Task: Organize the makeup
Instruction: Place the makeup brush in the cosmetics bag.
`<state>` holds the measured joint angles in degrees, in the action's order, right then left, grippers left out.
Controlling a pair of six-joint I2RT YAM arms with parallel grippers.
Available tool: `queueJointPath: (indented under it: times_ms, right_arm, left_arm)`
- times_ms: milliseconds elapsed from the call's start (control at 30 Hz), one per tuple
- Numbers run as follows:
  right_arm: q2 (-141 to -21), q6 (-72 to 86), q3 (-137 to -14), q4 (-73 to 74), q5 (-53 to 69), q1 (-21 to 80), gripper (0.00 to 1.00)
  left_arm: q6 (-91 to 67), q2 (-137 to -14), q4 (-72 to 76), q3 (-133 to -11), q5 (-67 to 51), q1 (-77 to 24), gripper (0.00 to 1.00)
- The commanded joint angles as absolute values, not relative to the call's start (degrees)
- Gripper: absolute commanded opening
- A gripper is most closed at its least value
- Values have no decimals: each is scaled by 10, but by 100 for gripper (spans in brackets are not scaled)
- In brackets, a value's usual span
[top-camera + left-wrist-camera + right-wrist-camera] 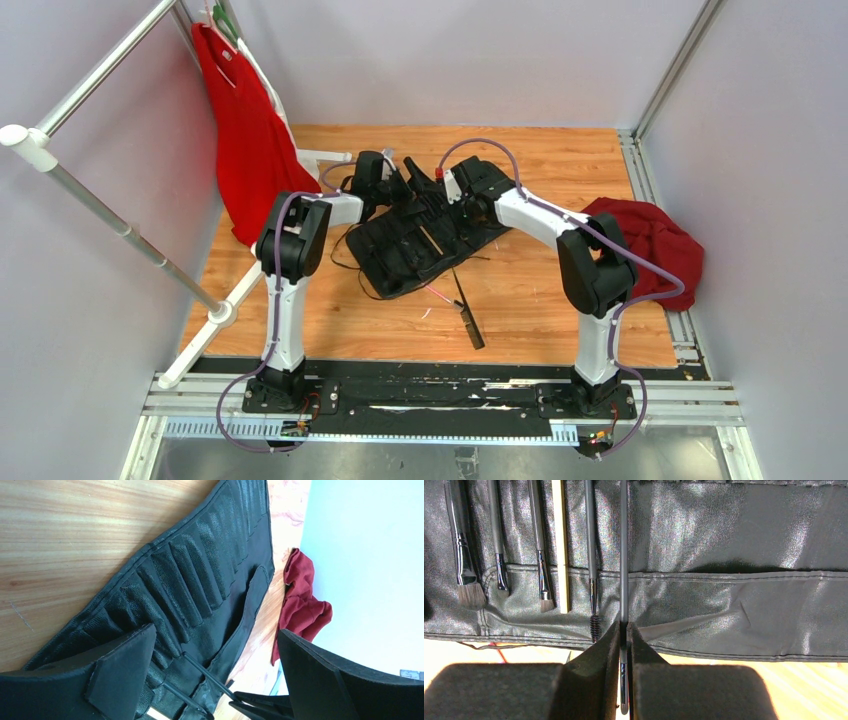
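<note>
The makeup brushes are split between a black slotted roll (400, 250) and the table. In the right wrist view several brushes sit in the roll's (734, 545) pockets: a flat-headed one (463, 560), two small ones, a tan stick (559, 545) and a spoolie (592, 565). My right gripper (624, 626) is shut on a thin black brush (624, 550) that lies along the roll. My left gripper (215, 630) hangs open just above the roll (190, 580), beside two black brush handles (205, 672). A loose black brush (468, 315) and a pink one (437, 293) lie on the wood.
A dark red cloth (650, 240) is bunched at the table's right edge. A red garment (250, 140) hangs from a white rack (120, 230) on the left. Thin cords (350, 270) trail from the roll's left end.
</note>
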<state>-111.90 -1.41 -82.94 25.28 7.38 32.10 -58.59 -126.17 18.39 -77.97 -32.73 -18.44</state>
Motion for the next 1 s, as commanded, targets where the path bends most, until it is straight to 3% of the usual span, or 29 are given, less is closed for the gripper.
queueJointPath:
  times_ms: [0, 967]
  right_arm:
    - [-1115, -6, -817, 244, 80, 315, 1]
    - [-1107, -1, -795, 235, 86, 316, 1]
  left_arm:
    - [-604, -1288, 175, -764, -339, -181, 98]
    - [-614, -1290, 180, -761, -338, -173, 98]
